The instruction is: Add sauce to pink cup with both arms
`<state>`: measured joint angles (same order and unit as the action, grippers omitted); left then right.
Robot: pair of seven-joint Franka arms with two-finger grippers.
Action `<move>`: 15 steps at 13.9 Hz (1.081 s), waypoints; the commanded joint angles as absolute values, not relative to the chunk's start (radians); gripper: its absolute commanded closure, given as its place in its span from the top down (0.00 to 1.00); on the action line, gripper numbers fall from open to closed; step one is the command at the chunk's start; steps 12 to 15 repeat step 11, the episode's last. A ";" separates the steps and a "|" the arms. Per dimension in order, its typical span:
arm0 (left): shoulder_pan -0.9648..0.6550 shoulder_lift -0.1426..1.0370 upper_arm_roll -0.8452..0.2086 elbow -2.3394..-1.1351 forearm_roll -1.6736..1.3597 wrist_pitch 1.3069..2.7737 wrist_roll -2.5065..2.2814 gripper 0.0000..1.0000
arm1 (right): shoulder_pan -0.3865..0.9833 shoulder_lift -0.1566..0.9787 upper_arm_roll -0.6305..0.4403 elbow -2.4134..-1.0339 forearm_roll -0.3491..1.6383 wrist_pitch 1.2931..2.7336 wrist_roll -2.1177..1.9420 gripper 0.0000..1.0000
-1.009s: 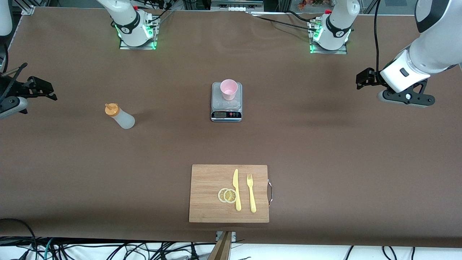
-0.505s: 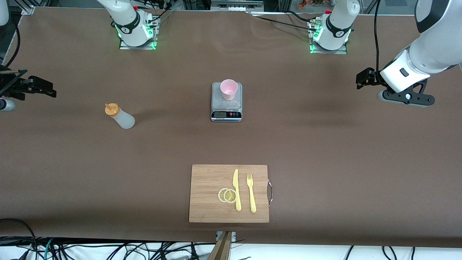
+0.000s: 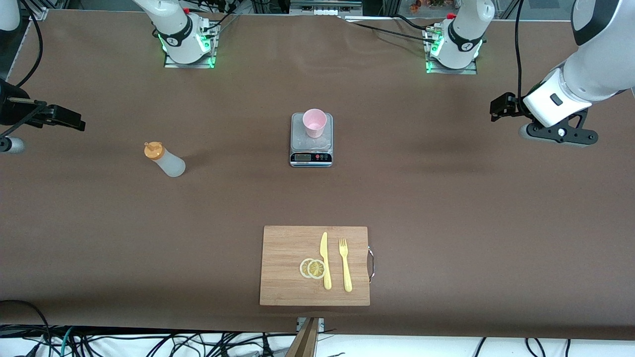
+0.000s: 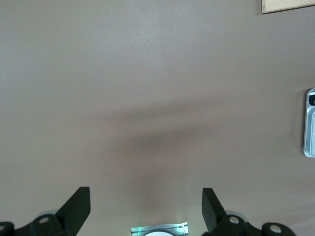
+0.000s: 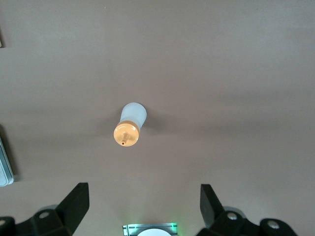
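I am holding my right gripper [image 5: 142, 206] over the desk [image 3: 446, 198], fingers [image 5: 76, 199] released, the sauce [image 5: 129, 127] standing ahead between them. My left gripper [image 4: 146, 206] is hovering released over bare desk, well apart from the pink cup [image 3: 314, 122] sitting on the scale [image 3: 311, 148].

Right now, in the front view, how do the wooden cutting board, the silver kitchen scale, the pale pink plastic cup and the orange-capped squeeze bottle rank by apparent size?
1. Wooden cutting board
2. Silver kitchen scale
3. Orange-capped squeeze bottle
4. Pale pink plastic cup
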<state>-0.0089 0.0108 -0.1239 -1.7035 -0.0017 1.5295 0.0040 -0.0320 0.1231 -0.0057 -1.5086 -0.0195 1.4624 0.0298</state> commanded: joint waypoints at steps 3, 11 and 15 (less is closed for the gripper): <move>-0.005 0.023 -0.127 -1.677 -0.002 1.508 0.002 1.00 | -0.017 0.098 -0.006 -1.545 -0.018 1.460 0.081 1.00; -0.005 0.023 -0.127 -1.677 -0.002 1.508 0.005 1.00 | -0.018 0.118 -0.011 -1.531 -0.020 1.462 0.077 1.00; -0.005 0.023 -0.127 -1.677 -0.002 1.508 0.005 1.00 | -0.018 0.118 -0.011 -1.531 -0.020 1.462 0.077 1.00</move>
